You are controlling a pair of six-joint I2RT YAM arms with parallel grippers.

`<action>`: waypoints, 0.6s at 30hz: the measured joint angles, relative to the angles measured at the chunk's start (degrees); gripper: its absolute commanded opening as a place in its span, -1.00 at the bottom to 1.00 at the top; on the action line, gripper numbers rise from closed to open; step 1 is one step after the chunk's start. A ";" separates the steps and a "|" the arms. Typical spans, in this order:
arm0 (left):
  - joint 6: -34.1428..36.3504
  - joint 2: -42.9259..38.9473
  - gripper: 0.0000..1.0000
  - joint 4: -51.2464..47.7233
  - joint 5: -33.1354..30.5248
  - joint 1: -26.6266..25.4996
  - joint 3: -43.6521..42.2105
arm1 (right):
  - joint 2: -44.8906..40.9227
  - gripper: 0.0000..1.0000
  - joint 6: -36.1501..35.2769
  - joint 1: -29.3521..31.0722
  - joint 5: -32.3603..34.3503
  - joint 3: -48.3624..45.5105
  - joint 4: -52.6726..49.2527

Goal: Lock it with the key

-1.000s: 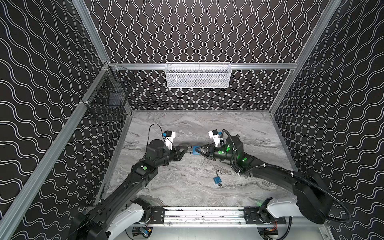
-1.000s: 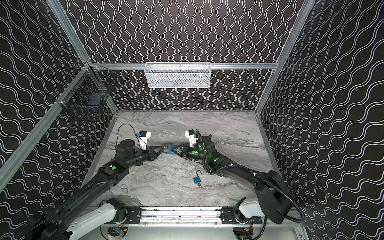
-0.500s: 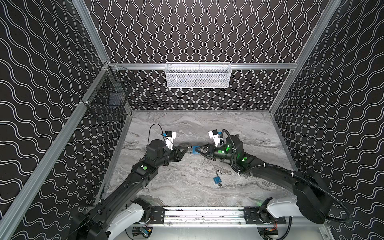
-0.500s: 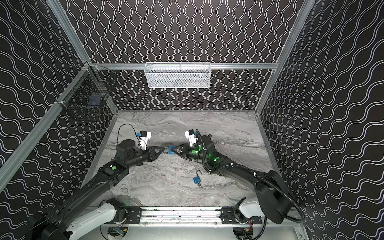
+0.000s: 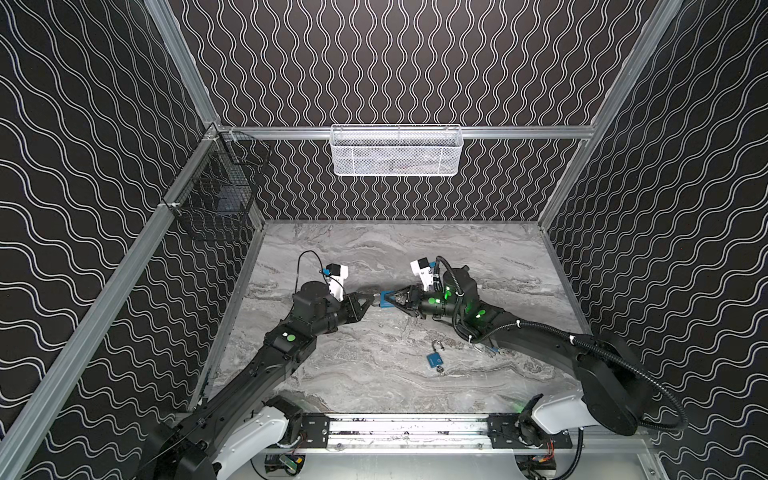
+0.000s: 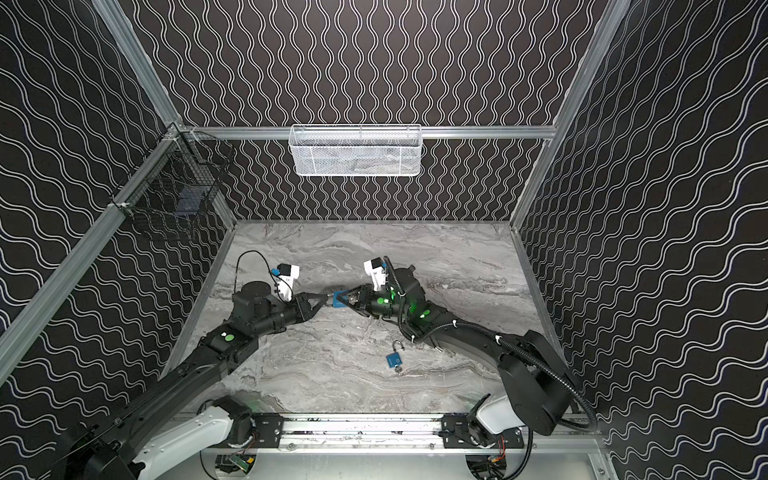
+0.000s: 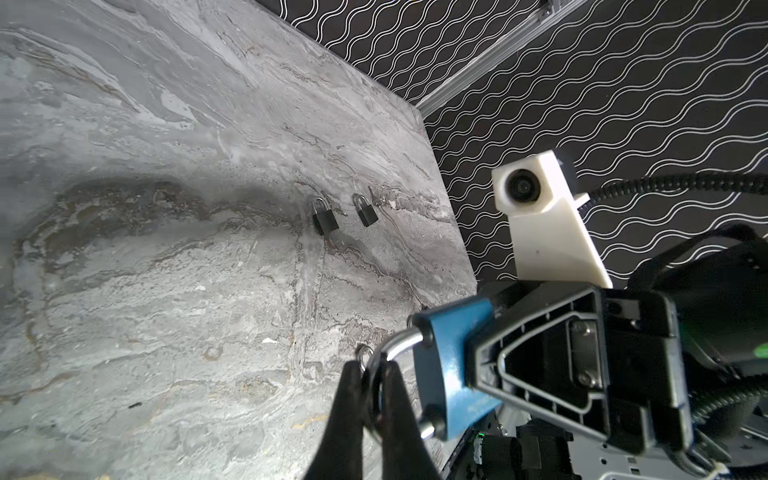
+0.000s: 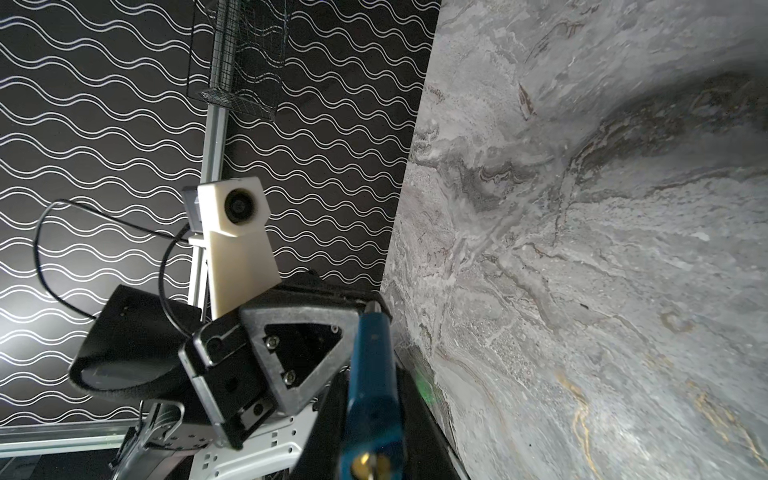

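- The worktop point(image 5: 353, 374) is a matt grey slab with wavy marble-like veining. It is boxed in by black walls point(image 5: 415, 62) printed with white wavy lines.
- The held padlock point(image 7: 449, 365) has a smooth blue rectangular body with rounded corners and a polished silver U-shaped shackle point(image 7: 395, 347). It hangs above the middle of the worktop, between the two arms.
- Its long axis lies about level and roughly parallel to the worktop's near edge. The shackle points toward the left edge and the base toward the right edge.
- In the right wrist view the base shows a brass-coloured keyway point(image 8: 365, 461). It is too blurred to tell whether a key sits in it.
- The right end effector point(image 5: 390, 300), black and angular with triangular cut-outs, is clamped on the blue body.
- The left end effector point(image 7: 372, 368), slim, black and tapering, is drawn together on the bend of the shackle.
- A loose padlock point(image 5: 434, 359) with the same blue body lies flat, right of centre and toward the near edge. Its silver shackle is sprung open and points to the far edge.
- Two black padlocks point(image 7: 325, 218) with silver shackles lie side by side beneath the right arm.
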 measured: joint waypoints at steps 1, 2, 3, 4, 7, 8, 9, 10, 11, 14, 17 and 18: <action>-0.02 -0.26 -1.00 -0.13 -0.35 -0.07 0.00 | 0.22 -1.00 -0.09 0.00 -0.15 0.00 0.55; -0.02 -0.39 -1.00 -0.17 -0.55 -0.09 0.02 | 0.35 -1.00 -0.15 0.00 -0.15 0.00 0.94; -0.02 -0.42 -1.00 -0.37 -0.72 -0.09 0.09 | 0.48 -1.00 -0.15 0.00 -0.15 0.00 1.27; -0.02 -0.42 -1.00 -0.46 -0.76 -0.09 0.09 | 0.59 -1.00 -0.15 0.00 -0.15 0.00 1.36; -0.02 -0.46 -1.00 -0.94 -0.83 -0.15 0.09 | 0.44 -1.00 -0.17 0.00 -0.11 -0.37 1.51; -0.02 -0.46 -1.00 -1.09 -0.76 -0.20 0.11 | 0.22 -1.00 -0.17 0.00 -0.09 -0.68 1.62; -0.02 -0.46 -0.99 -1.25 -0.66 -0.20 0.13 | -0.02 -1.00 -0.17 0.00 -0.02 -0.92 1.66; 0.00 -0.42 -0.89 -1.36 -0.63 -0.24 0.28 | -0.24 -1.00 -0.17 0.00 0.07 -1.16 1.68; 0.02 -0.28 -0.81 -1.75 -0.48 -0.28 0.57 | -0.52 -1.00 -0.15 -0.04 0.11 -1.44 1.81; 0.00 0.02 -0.61 -1.64 0.22 -0.39 0.76 | -1.33 -1.00 -0.22 -0.24 0.04 -2.64 2.95; -0.17 0.22 -0.39 -1.25 1.60 -0.55 0.74 | -1.75 -1.00 -0.63 -0.37 -0.61 -3.50 3.21; -0.20 0.28 -0.35 -0.85 2.03 -0.55 0.74 | -1.90 -1.00 -0.63 -0.44 -0.66 -3.63 3.28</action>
